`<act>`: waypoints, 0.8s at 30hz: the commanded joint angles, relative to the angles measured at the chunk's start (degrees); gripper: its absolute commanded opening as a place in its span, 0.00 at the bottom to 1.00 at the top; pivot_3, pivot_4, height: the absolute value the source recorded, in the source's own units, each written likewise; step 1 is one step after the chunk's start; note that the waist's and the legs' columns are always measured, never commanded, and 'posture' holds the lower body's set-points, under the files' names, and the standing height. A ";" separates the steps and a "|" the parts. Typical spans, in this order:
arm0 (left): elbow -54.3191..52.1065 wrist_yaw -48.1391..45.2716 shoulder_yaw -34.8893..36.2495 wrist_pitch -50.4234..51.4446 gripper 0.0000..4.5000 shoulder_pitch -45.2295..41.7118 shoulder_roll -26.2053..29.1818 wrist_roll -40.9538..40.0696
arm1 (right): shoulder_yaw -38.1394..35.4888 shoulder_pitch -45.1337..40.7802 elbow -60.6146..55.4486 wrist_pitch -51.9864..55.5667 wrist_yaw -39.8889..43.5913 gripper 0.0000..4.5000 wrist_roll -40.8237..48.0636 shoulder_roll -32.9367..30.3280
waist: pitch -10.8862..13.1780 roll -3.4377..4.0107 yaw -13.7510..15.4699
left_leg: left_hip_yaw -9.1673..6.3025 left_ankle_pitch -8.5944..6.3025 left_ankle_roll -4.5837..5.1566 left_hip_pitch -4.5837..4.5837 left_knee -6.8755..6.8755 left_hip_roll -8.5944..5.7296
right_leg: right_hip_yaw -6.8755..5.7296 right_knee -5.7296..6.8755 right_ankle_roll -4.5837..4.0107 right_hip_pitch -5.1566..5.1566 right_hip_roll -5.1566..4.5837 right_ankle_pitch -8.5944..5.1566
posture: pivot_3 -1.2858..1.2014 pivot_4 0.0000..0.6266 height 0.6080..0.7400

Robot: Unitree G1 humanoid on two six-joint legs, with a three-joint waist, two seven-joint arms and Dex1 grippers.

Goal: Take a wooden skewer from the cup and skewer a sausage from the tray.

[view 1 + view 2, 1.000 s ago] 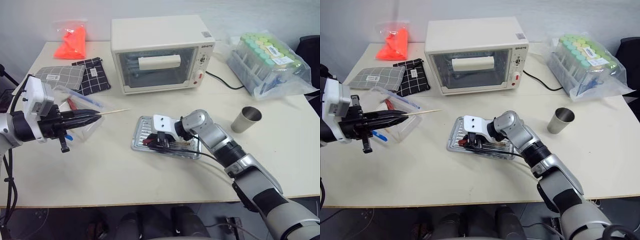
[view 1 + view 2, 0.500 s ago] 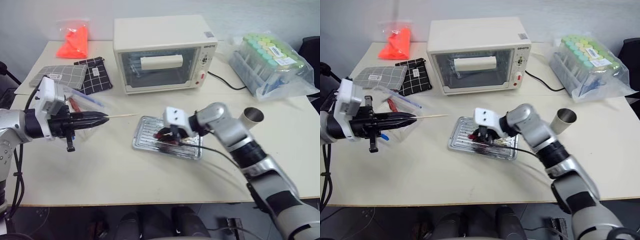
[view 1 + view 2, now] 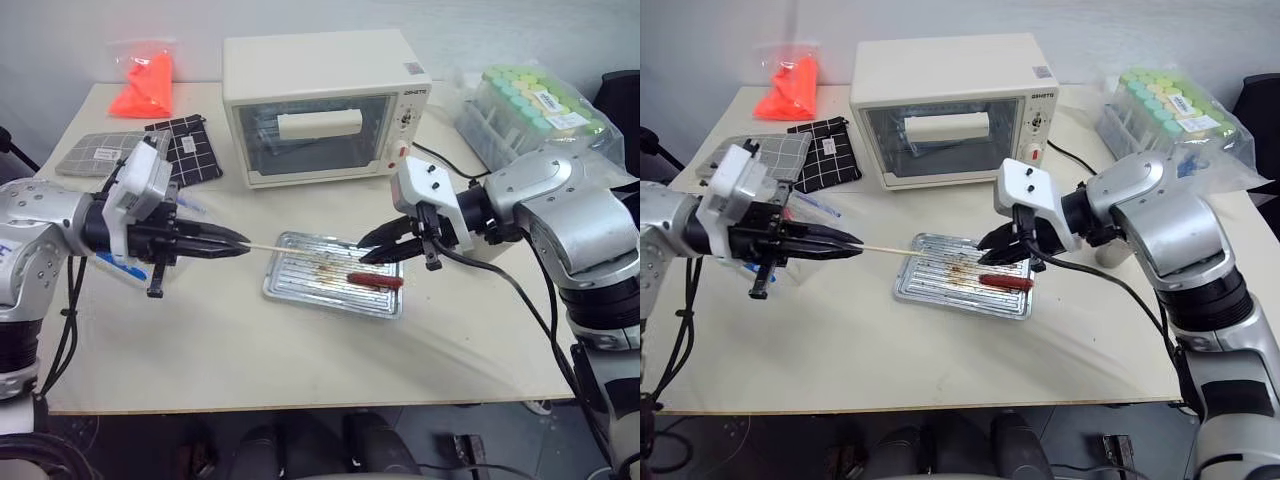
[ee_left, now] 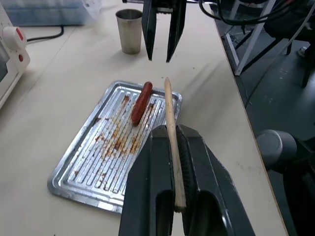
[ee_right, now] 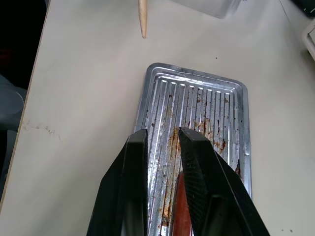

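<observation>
Now I see my left gripper [image 3: 236, 244] clamped tight on the wooden skewer [image 3: 262, 244], which sticks out almost level from between the two black fingers, its pointed tip aimed across toward the tray [image 3: 285, 283]. I think it is held this way so that the point can go straight into the end of the sausage.

The sausage [image 3: 375, 279] lies on the ribbed bottom of the tray, at the side nearest my right arm. My right gripper [image 3: 373, 248] hangs just above it with the fingers a little apart and nothing between them; in the right wrist view the sausage shows below the gap, not touched. I judge this hand is placed there to steady or lift the sausage when the stick comes.

The cup [image 4: 131, 31], a plain grey metal tumbler, stands upright on the table behind my right arm, well apart from the tray. I cannot tell if more sticks are inside it.

Counting: one skewer, one sausage, one tray, one cup. Behind the tray stands one toaster oven [image 3: 322, 104]. The skewer tip has not yet reached the sausage, so the piercing is not yet done.
</observation>
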 commanded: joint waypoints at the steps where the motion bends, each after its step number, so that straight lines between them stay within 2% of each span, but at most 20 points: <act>1: 1.51 -1.11 0.72 -1.36 0.00 -1.27 0.48 1.19 | -0.98 0.50 0.45 -2.02 -3.10 0.22 -0.81 -0.02 | 0.00 0.00 -0.10 | 0.01 0.00 0.00 0.00 0.01 0.00 | 0.01 0.01 0.00 0.00 0.00 0.00 | 0.52 0.24 1.00; 6: 2.50 0.30 3.75 -1.36 0.00 1.15 1.48 1.82 | 1.71 3.83 3.65 -6.54 -7.53 0.22 -5.60 -0.02 | 0.00 0.00 -0.05 | 0.00 0.01 -0.01 0.00 0.01 0.01 | 0.01 0.00 0.00 0.00 0.00 0.00 | 0.52 0.24 1.00; 10: 0.76 2.77 6.93 -0.28 0.00 4.69 1.74 1.03 | 2.54 5.03 7.76 -6.65 -13.43 0.37 -8.33 3.72 | 0.00 0.00 -0.24 | 0.03 0.01 -0.01 -0.01 0.07 0.03 | 0.04 0.05 0.00 -0.02 -0.01 0.00 | 0.52 0.24 1.00; 12: -0.44 3.76 8.12 0.41 0.00 6.00 1.68 0.43 | 2.74 5.91 8.79 -7.18 -14.33 0.50 -8.98 4.29 | 0.00 0.00 -0.14 | 0.02 0.01 -0.02 -0.01 0.09 0.04 | 0.03 0.09 0.00 -0.03 0.00 0.00 | 0.52 0.24 1.00; 16: -2.65 5.67 9.89 1.48 0.00 8.18 1.37 -0.29 | 3.18 8.04 9.23 -8.22 -15.22 0.71 -9.80 4.36 | 0.00 0.00 0.06 | 0.01 0.00 0.00 -0.03 0.12 0.01 | 0.01 0.06 0.00 0.00 -0.04 0.00 | 0.52 0.24 1.00; 24: -5.25 7.62 11.04 2.50 0.00 10.19 0.73 -1.22 | 3.20 11.85 6.86 -6.39 -16.42 0.71 -8.80 5.07 | 0.00 0.00 0.14 | -0.01 -0.01 0.02 -0.03 0.19 0.01 | 0.00 0.08 0.00 0.03 -0.03 0.00 | 0.52 0.24 1.00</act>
